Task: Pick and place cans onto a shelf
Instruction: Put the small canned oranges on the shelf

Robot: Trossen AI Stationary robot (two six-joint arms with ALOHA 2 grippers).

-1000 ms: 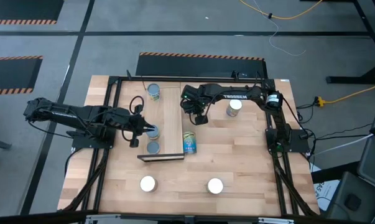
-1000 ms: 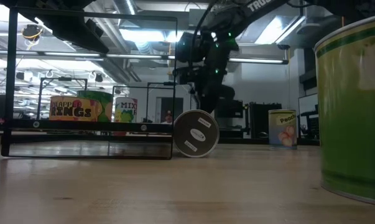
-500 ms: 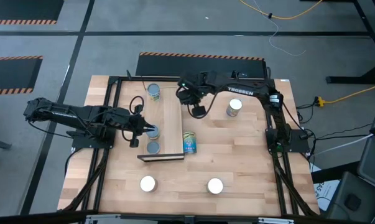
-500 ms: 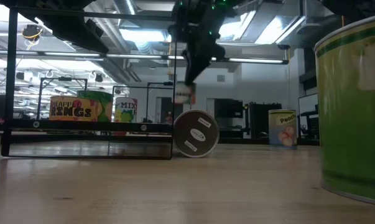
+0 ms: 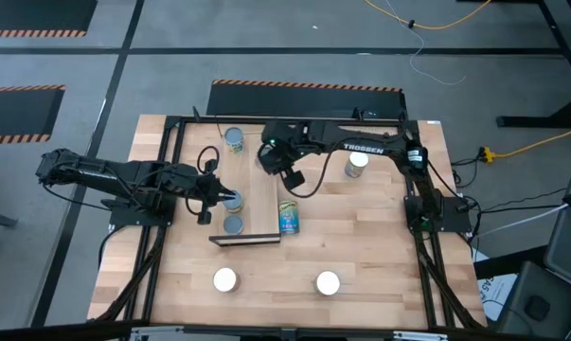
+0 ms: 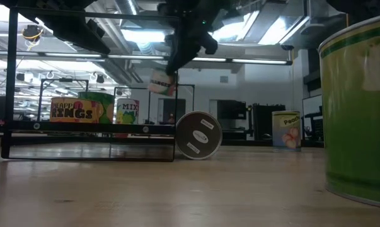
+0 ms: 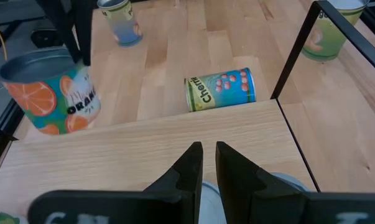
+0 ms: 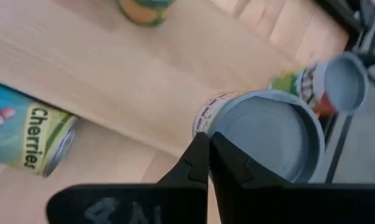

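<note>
1. Since a second ago the right arm has swung from beside the shelf (image 5: 250, 186) to above its far half, lifting an orange can (image 6: 162, 82) clear of the worktop (image 5: 361, 237); the left arm has not moved.
2. Left arm: stretched low across the worktop's left side, its gripper (image 5: 212, 200) at the shelf's left edge. Its fingers (image 7: 188, 171) stand a narrow slit apart over a grey-topped can (image 5: 232, 200); whether they pinch its rim is hard to make out, since only a sliver of that can shows under them.
3. Two more cans stand upright on the shelf: one at the far end (image 5: 234, 139), one near the dark end (image 5: 233, 224).
4. Right gripper (image 5: 274, 157): reaching leftward from its base, fingers together on the orange can's rim; from above the can is hidden by the wrist.
5. The cherries can (image 5: 288, 217) lies on its side against the shelf's right edge, long axis along the shelf.
6. Upright cans stand apart: (image 5: 357, 164), (image 5: 225, 279), (image 5: 328, 282).
</note>
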